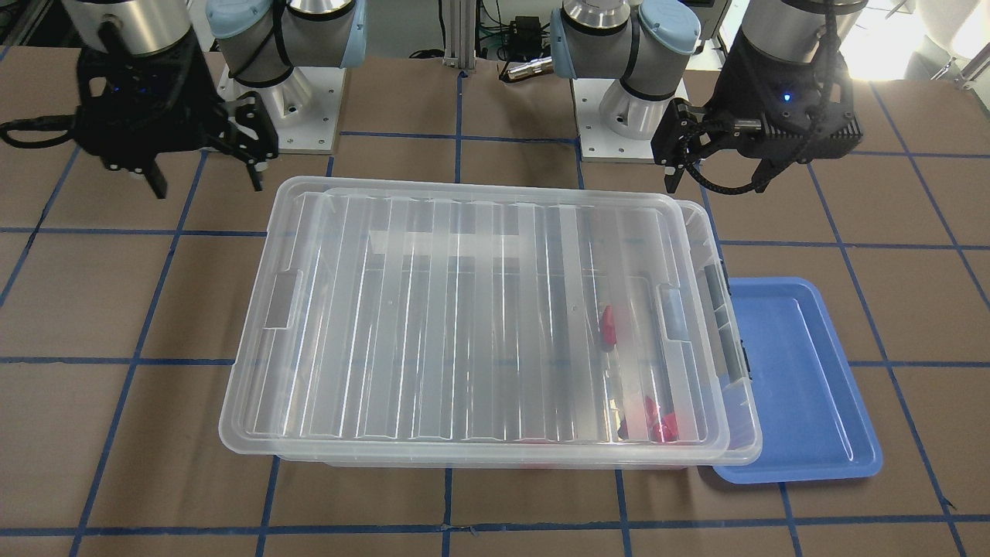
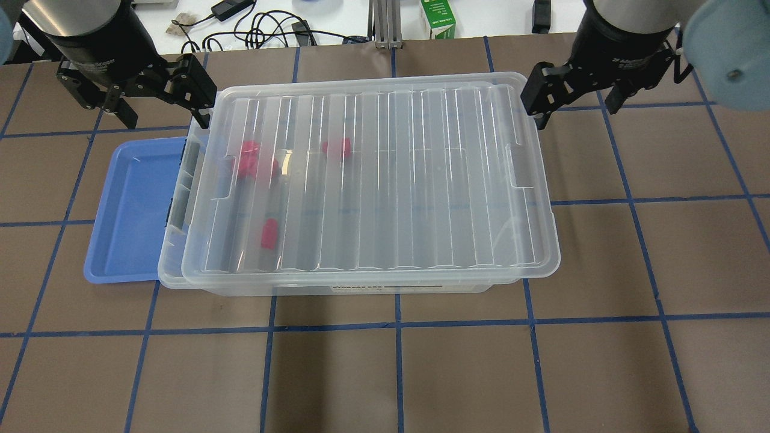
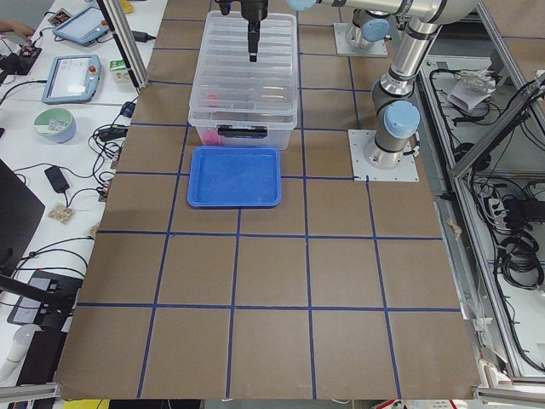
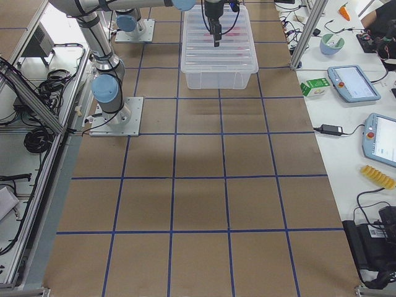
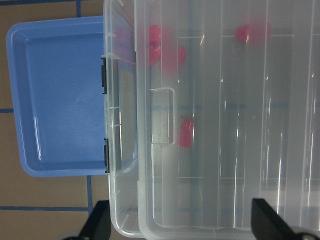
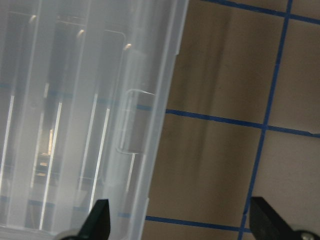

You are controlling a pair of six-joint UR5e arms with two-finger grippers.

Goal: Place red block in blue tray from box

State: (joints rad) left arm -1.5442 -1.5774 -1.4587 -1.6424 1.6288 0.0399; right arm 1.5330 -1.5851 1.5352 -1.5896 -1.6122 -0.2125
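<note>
The box (image 2: 361,282) is a clear bin in the middle of the table. Its ribbed lid (image 2: 391,180) lies on top, shifted askew. Four red blocks show through the lid near the box's left end (image 2: 269,233) (image 2: 337,147) (image 2: 249,163); they also show in the left wrist view (image 5: 186,133). The blue tray (image 2: 129,210) lies empty against that end, partly under the box rim. My left gripper (image 2: 162,114) is open and empty above the box's far left corner. My right gripper (image 2: 574,108) is open and empty above the far right corner.
Brown table with a blue tape grid. Both arm bases (image 1: 294,100) (image 1: 630,108) stand in front of the box. Cables and a green carton (image 2: 438,18) lie past the table's far edge. Grey latches (image 5: 105,82) sit on the box's left end.
</note>
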